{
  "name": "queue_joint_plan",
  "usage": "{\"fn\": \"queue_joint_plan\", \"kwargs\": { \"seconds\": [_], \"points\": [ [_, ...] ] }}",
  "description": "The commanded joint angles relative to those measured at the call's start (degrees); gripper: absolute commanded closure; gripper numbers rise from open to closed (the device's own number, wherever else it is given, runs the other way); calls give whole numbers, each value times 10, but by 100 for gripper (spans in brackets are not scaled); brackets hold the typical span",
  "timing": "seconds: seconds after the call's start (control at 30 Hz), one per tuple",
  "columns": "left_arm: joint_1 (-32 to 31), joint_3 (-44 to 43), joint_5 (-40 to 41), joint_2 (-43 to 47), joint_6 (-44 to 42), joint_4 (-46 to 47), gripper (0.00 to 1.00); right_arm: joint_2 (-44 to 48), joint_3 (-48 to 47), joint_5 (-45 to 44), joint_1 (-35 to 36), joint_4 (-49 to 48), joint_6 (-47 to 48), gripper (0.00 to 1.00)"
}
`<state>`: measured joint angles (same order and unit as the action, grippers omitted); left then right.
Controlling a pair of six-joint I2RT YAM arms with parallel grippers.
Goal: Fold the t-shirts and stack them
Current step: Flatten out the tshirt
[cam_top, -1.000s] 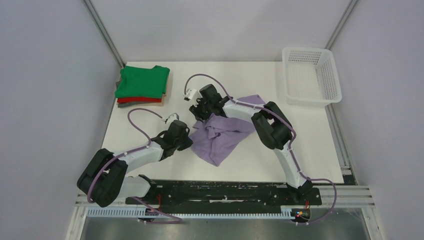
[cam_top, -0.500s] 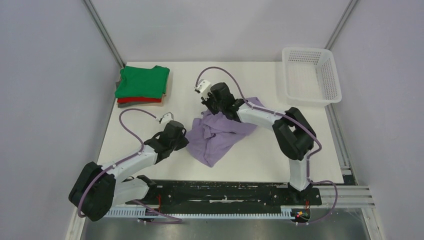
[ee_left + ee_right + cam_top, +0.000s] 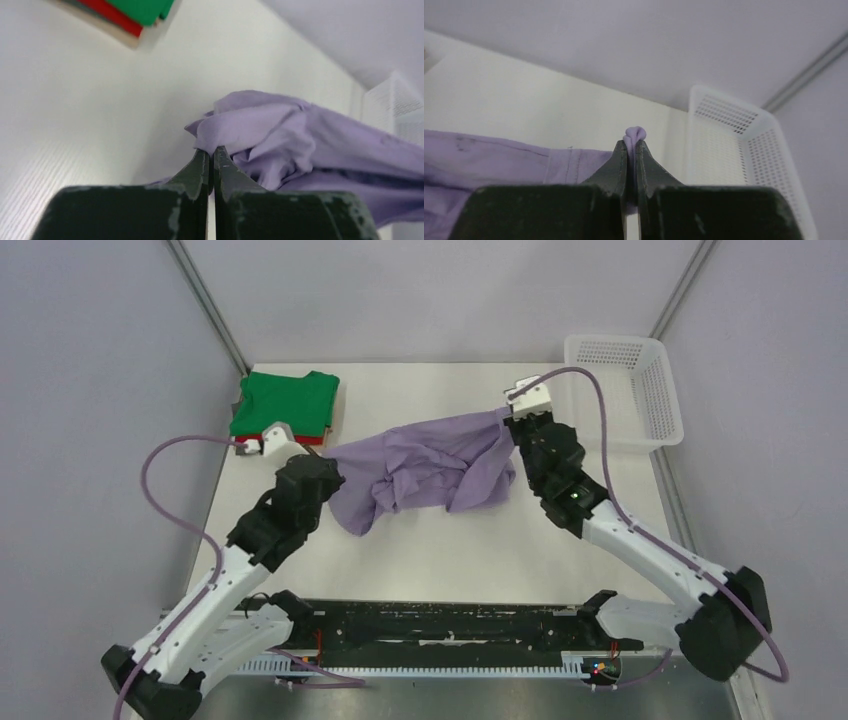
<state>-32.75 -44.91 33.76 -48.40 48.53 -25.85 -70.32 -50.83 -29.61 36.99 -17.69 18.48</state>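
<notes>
The lilac t-shirt [image 3: 430, 465] hangs stretched between my two grippers above the middle of the table, its middle sagging in folds. My left gripper [image 3: 335, 462] is shut on its left edge; in the left wrist view the cloth [image 3: 280, 135] bunches just past the closed gripper [image 3: 210, 150]. My right gripper [image 3: 508, 420] is shut on its right edge; a small fold of lilac cloth [image 3: 634, 133] pokes out above the closed gripper [image 3: 631, 143]. A folded green t-shirt [image 3: 285, 402] lies on a red one [image 3: 262, 441] at the far left, with a darker layer under them.
A white mesh basket [image 3: 622, 390] stands at the far right corner, close to my right gripper; it also shows in the right wrist view [image 3: 734, 150]. The white table [image 3: 480, 550] is walled by grey panels on both sides.
Both arms have lifted and spread apart: the left gripper moved up toward the stack, the right gripper swung right toward the basket. The crumpled lilac shirt is now pulled out wide between them.
</notes>
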Motion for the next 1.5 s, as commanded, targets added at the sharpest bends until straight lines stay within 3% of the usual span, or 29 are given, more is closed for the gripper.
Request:
{"fn": "queue_joint_plan", "kwargs": {
  "seconds": [0.0, 0.2, 0.47, 0.67, 0.77, 0.9, 1.03, 1.3, 1.4, 1.47],
  "points": [
    [1, -88, 97, 73, -79, -15, 98, 118, 3, -79, -6, -47, 42, 100],
    [1, -197, 38, 148, -158, 18, 98, 239, -73, -2, -5, 36, 31, 100],
    [1, -325, -123, 196, -221, 72, 98, 284, -279, 201, -5, 200, -21, 100],
    [1, -465, -227, 175, -263, 49, 98, 312, -383, 349, -5, 252, -56, 100],
    [2, -532, -247, 140, -277, 28, 98, 320, -399, 377, -6, 260, -65, 100],
    [4, -596, -233, 77, -305, 14, 98, 316, -390, 354, -6, 267, -53, 100],
    [4, -597, -183, 9, -335, 12, 97, 306, -332, 284, -6, 245, -15, 100],
    [14, -459, 102, -183, -434, 99, 95, 231, -85, 35, -6, 78, 28, 100],
    [80, -406, 82, -303, -394, 123, 95, 164, 2, -29, -26, 1, 38, 100],
    [134, -395, 16, -389, -342, 114, 93, 107, 46, 33, -68, -27, 5, 99]
  ]
}}
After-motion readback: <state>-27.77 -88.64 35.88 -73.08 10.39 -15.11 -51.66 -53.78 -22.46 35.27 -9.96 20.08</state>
